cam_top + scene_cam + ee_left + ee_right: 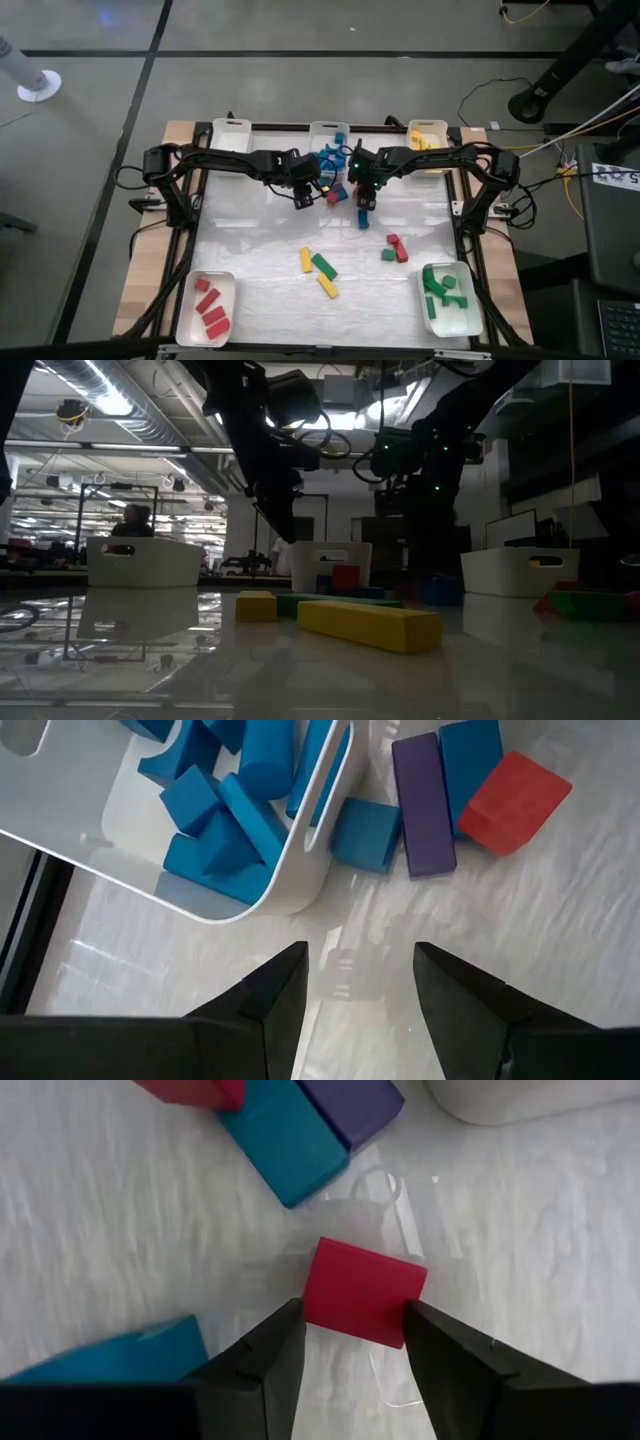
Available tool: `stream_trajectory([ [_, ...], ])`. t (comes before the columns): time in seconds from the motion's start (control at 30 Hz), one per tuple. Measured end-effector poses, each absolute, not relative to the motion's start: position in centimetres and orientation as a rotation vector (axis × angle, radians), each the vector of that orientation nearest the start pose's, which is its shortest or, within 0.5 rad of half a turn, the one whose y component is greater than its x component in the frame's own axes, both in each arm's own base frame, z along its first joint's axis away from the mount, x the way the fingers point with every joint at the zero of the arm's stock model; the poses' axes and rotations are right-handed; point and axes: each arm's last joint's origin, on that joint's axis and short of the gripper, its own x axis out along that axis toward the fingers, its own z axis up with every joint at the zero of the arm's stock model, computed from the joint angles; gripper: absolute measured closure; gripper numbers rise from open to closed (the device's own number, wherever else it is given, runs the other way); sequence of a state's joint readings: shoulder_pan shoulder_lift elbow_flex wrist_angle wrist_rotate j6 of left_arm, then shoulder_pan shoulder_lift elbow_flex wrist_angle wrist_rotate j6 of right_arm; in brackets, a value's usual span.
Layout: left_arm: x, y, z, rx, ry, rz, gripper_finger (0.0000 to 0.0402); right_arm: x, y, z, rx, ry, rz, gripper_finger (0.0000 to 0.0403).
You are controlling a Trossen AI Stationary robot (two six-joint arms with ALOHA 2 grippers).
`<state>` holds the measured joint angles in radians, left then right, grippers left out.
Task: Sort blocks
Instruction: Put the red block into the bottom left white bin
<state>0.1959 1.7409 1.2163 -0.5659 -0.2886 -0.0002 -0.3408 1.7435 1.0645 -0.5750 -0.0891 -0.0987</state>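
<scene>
blocks lie scattered mid-table: a red block (363,1291) sits between the right gripper (355,1342) fingers, which stand narrow around its near edge, touching or nearly so. just beyond it a blue block (285,1140) and a purple block (350,1102) lie together. the left gripper (358,982) hovers part open and holds nothing, over bare table just beside the blue-filled tray (300,870); a small blue cube (365,833) touches that tray's wall. nearer the front, yellow and green bars (322,265) lie well apart from both arms, with open room around them. the white tabletop (260,240) is glossy; a lit workshop with a person shows behind.
</scene>
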Motion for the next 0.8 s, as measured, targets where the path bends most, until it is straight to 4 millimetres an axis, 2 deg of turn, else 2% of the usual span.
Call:
stream_trajectory([
  [0.2,34.3,7.6,20.8,0.051,1.099,0.435,0.0231,30.4,-10.5,16.6,0.106,1.265,-0.082,0.0230],
  [0.47,34.3,7.6,20.8,0.050,1.099,0.436,0.0231,31.1,-10.7,19.0,0.044,1.304,-0.046,0.0230],
  [0.8,34.3,7.6,20.8,0.024,1.092,0.452,0.0231,30.7,-10.7,18.8,-0.280,1.339,0.190,0.0230],
])
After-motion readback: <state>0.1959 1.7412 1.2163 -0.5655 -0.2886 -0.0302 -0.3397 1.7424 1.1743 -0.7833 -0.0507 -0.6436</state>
